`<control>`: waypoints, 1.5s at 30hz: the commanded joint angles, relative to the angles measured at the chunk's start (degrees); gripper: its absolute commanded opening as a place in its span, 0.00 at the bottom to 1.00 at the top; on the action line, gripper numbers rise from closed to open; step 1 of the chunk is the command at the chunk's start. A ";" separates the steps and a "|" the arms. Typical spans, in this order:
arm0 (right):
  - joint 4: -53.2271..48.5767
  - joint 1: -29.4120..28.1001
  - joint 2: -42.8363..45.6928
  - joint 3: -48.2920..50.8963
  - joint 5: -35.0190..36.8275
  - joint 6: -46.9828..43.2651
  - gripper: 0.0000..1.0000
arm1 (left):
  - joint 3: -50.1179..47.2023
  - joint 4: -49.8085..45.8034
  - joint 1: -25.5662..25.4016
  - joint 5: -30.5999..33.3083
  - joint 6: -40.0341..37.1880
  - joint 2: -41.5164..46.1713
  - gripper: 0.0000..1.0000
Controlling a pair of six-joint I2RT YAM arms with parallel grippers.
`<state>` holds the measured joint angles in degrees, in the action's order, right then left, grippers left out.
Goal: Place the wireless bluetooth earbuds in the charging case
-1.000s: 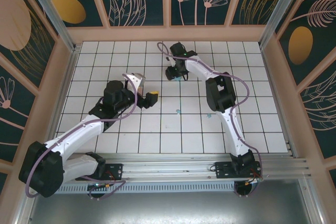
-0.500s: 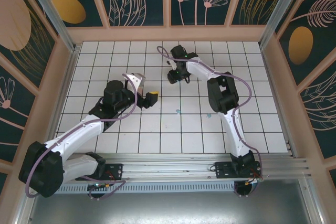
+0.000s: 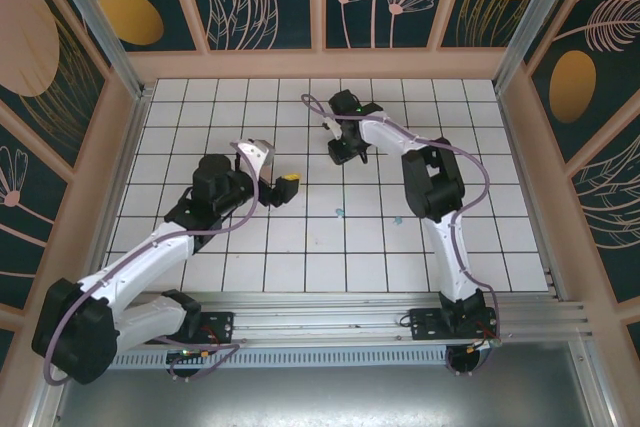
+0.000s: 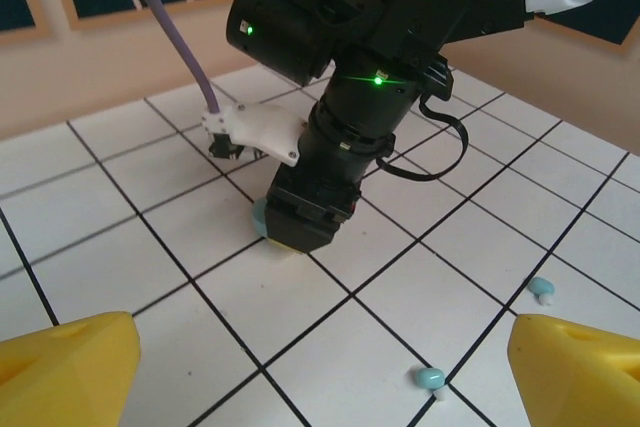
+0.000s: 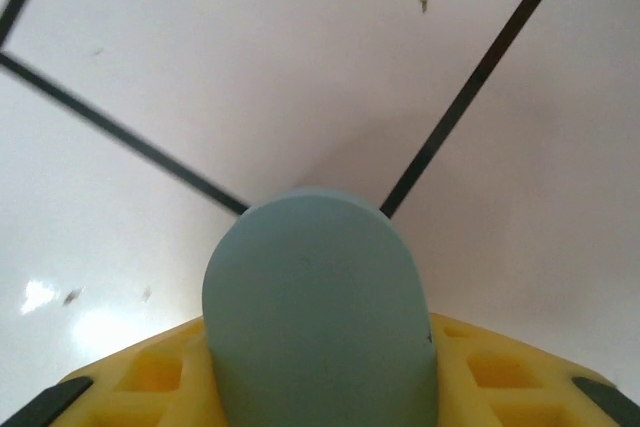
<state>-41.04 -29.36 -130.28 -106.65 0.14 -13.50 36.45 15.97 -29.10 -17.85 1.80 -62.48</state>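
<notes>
Barely begun, I'd say: right fingers [image 5: 150,382] grip the blue case [image 5: 318,307] down at the worktop [image 4: 100,212], left fingers [image 4: 65,372] spread wide w/ nothing in them, one blue earbud [image 4: 430,378] & a second blue earbud [image 4: 541,287] lie loose on tiles nearby, so no bud's in yet.

A white tiled tabletop [image 3: 290,257] with thin black grid lines lies flat inside a box-like enclosure, and its glossy surface shows a bright glare patch in the right wrist view. Dark teal wall panels [image 3: 275,7], painted with pale line-drawn leaves and flowers and with orange and peach ovals, stand around three sides in a peach-coloured frame [image 3: 320,62] that meets the tiles at the far edge. Silver aluminium rails [image 3: 330,309] run along the near edge, and silver metal posts [image 3: 95,17] slant up at the far corners.
</notes>
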 commanded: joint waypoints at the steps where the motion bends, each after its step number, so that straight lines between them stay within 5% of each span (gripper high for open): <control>1: 0.88 -0.86 9.84 2.99 -4.10 -5.78 0.24 | 0.47 -0.40 -0.01 -4.34 -6.74 3.58 0.94; 10: -6.03 -5.09 24.50 9.46 -10.77 -19.93 0.24 | 1.18 -0.13 0.01 -14.44 -17.04 6.76 0.93; 21: -14.09 -13.26 33.74 9.77 -12.01 -23.39 0.26 | 1.53 1.26 0.02 -20.30 -23.15 4.27 0.87; 35: -18.60 -16.45 41.48 11.17 -20.50 -24.57 0.26 | 1.63 -2.00 0.19 -26.93 -22.34 3.49 0.86; 45: -19.64 -17.92 41.62 11.64 -20.10 -24.90 0.26 | 5.12 0.63 0.20 -30.78 -20.72 -1.26 0.76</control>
<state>-59.02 -46.87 -89.60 -95.68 -18.48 -37.19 39.00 14.85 -29.10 -45.47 -19.00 -62.76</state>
